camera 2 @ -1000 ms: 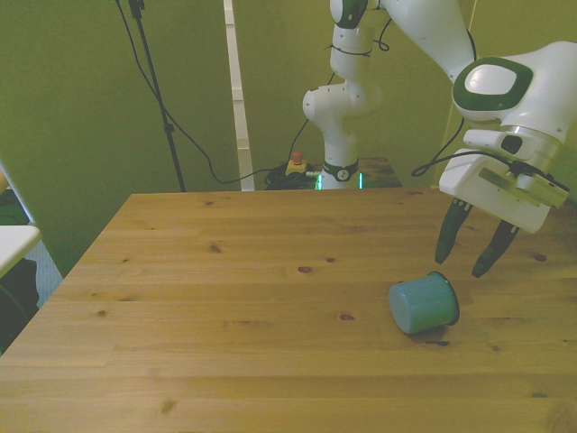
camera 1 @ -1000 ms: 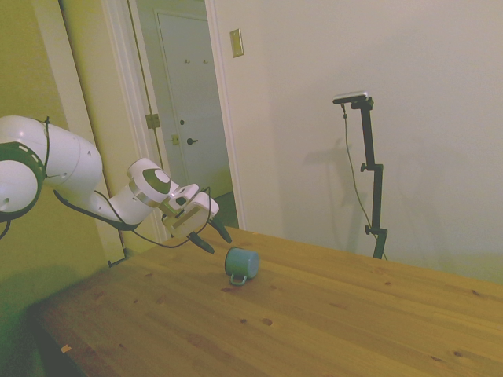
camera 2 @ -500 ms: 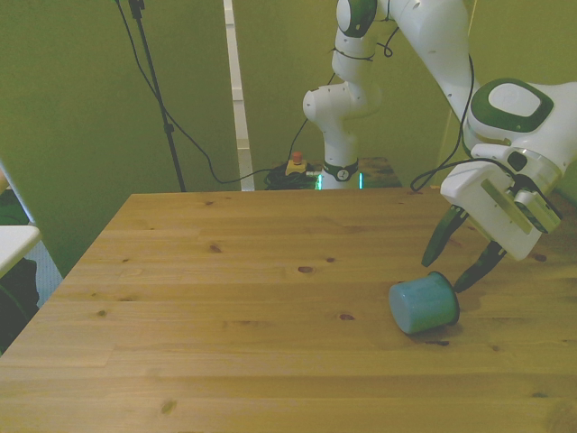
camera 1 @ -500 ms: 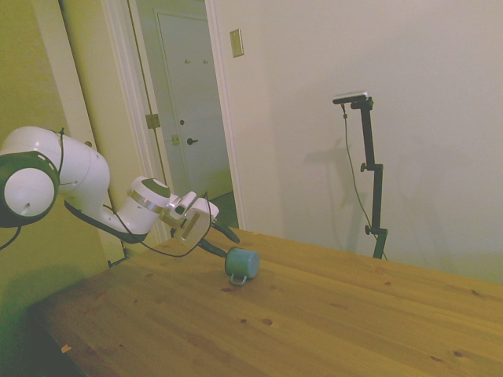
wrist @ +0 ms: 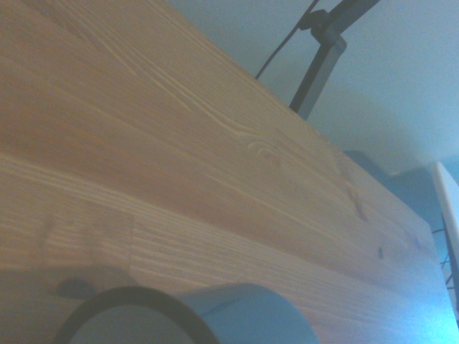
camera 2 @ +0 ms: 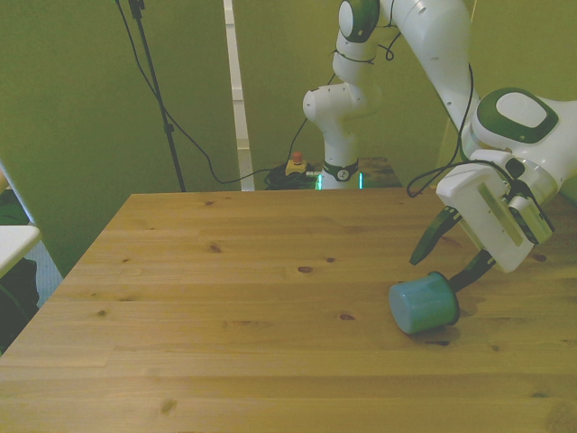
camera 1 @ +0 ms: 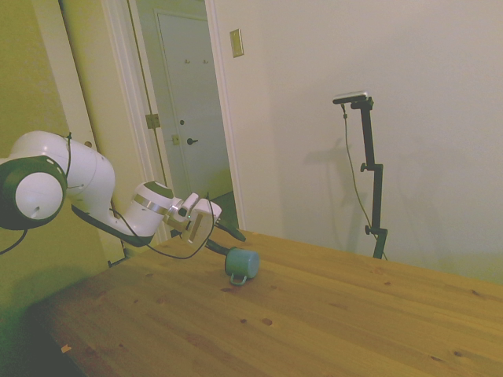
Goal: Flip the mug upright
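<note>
The mug (camera 2: 424, 305) lies on its side on the wooden table (camera 2: 225, 307), toward the front view's right and about midway between the near and far edges. In the front view its closed teal bottom faces the camera and slightly toward that view's left, so its mouth points away toward the gripper. In the side view the mug (camera 1: 241, 264) shows its small loop handle low on the body, near the table top, with a shadow spreading beneath it. The gripper (camera 2: 444, 262) is tilted low over the table just behind the mug, its white body angled down from the front view's right. Its two dark fingers (camera 2: 426, 244) are spread wide apart, one raised above and behind the mug's rim end, the other lower and close to the mug's upper edge on the front view's right; whether that lower finger touches the mug cannot be told. The fingers hold nothing. In the side view the gripper (camera 1: 226, 240) reaches in low, with its fingertips just beside the mug. The wrist view shows the mug's (wrist: 215, 315) rounded rim and teal side up close, blurred, with bare wood grain beyond it.
</note>
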Available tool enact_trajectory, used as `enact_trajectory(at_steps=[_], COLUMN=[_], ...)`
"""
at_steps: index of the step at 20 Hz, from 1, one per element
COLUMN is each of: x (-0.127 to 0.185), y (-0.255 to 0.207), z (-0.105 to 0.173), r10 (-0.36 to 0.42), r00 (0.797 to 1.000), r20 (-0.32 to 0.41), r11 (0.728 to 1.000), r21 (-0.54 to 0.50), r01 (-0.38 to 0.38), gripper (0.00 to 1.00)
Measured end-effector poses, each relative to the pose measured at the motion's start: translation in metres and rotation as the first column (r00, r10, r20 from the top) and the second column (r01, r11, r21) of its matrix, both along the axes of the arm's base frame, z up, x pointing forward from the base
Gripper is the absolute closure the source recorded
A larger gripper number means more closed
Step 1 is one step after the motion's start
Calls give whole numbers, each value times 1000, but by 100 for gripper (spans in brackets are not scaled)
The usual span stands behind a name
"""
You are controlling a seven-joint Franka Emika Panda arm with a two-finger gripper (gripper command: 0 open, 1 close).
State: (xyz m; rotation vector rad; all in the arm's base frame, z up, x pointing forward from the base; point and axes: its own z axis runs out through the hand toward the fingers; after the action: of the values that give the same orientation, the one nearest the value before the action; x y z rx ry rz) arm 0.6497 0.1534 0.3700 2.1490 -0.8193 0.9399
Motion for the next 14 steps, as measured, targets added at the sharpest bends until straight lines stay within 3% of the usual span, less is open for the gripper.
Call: enact_trajectory(at_steps=[8, 9, 14], x=[4, 4, 7], y=[-9, -10, -17], z=[-5, -6, -8], r10=[-29, -31, -42], r00=[999, 999, 999], r20=[15, 15, 18], r11=[999, 998, 998], r21=[-43, -47, -50], r01=[30, 32, 42], gripper=[0, 100, 100])
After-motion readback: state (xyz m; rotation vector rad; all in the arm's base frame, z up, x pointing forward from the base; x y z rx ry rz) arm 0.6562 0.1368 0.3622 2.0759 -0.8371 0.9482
